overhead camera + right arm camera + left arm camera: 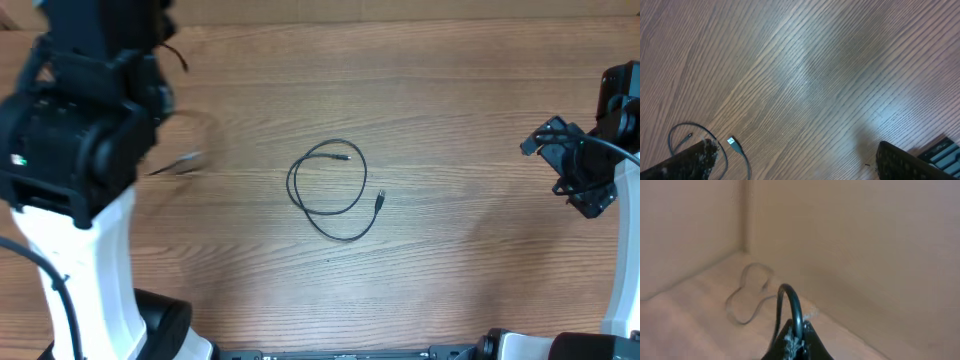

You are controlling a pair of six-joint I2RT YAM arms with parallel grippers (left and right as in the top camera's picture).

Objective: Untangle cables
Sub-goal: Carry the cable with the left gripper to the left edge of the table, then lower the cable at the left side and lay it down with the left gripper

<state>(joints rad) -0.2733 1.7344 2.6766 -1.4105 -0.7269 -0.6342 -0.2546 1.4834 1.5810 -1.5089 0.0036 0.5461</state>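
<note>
Your left jaws pinch one black cable (796, 307) high above the tabletop's (450, 90) left edge, probably to draw it clear of the rest. A looped cable (291, 183) lies mid-tabletop. Your right jaws stand wide open, empty, near the right edge, on standby.
</note>
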